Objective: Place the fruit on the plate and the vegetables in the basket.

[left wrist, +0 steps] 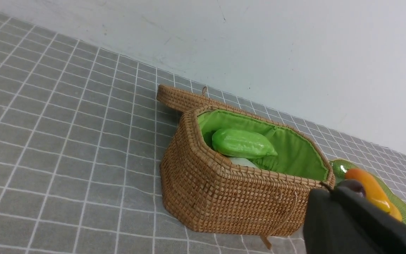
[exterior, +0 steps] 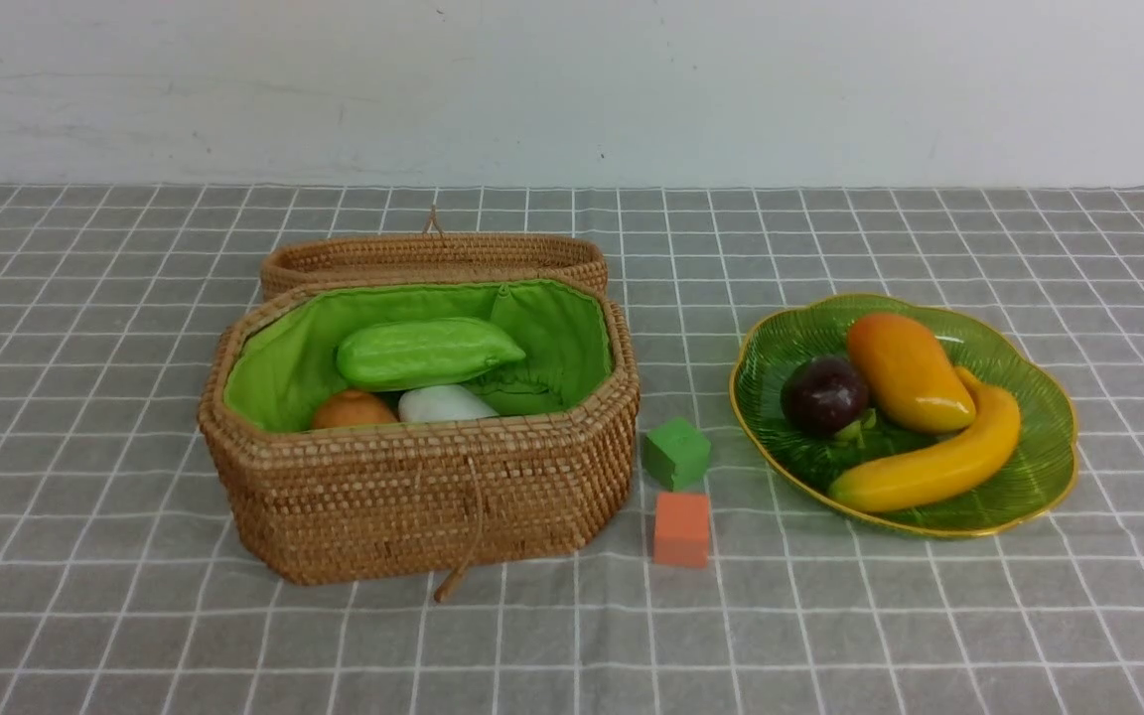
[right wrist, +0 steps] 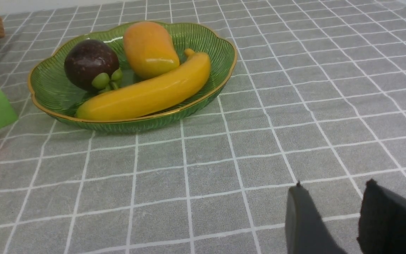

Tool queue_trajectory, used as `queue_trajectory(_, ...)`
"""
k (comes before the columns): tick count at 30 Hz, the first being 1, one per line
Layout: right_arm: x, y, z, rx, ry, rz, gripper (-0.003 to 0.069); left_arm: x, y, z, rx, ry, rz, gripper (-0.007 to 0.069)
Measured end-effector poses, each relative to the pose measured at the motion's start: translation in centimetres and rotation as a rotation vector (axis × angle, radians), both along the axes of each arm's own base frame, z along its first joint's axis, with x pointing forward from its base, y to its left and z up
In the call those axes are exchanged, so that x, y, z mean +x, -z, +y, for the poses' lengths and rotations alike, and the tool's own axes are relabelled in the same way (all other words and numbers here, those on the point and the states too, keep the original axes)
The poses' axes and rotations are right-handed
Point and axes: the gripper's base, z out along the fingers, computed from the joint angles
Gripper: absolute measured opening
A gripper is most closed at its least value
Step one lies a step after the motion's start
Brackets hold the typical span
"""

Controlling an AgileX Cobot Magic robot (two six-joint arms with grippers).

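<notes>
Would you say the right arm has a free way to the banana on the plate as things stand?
Probably yes: the banana lies at the near side of the plate, only bare cloth lies between it and the open, empty right gripper.

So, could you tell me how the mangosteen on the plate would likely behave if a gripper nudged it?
The mangosteen is round and glossy, so it would probably roll or slip. It rests beside the mango inside the plate's raised rim, which should keep it contained. It looks rigid, not squashy.
</notes>
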Motion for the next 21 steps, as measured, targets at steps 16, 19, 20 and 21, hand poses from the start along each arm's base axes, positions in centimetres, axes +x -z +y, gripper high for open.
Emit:
queue_trajectory(16, 0.0, 0.0, 0.0, 0.000, 0.000, 0.000, 0.0242, 1.4, 2.1, -0.8, 0.043, 0.002, 0.095, -0.0013)
queue_trajectory(19, 0.0, 0.0, 0.0, 0.000, 0.000, 0.000, 0.0242, 2.4, 3.0, -1.3, 0.070, 0.005, 0.167, -0.0011)
queue_trajectory(20, 0.0, 0.0, 0.0, 0.000, 0.000, 0.000, 0.0242, 2.7, 3.2, -1.5, 0.077, 0.005, 0.190, -0.0010)
queue_trajectory(21, 0.0, 0.0, 0.0, 0.000, 0.000, 0.000, 0.0242, 3.0, 3.3, -1.6, 0.086, 0.005, 0.211, -0.0009)
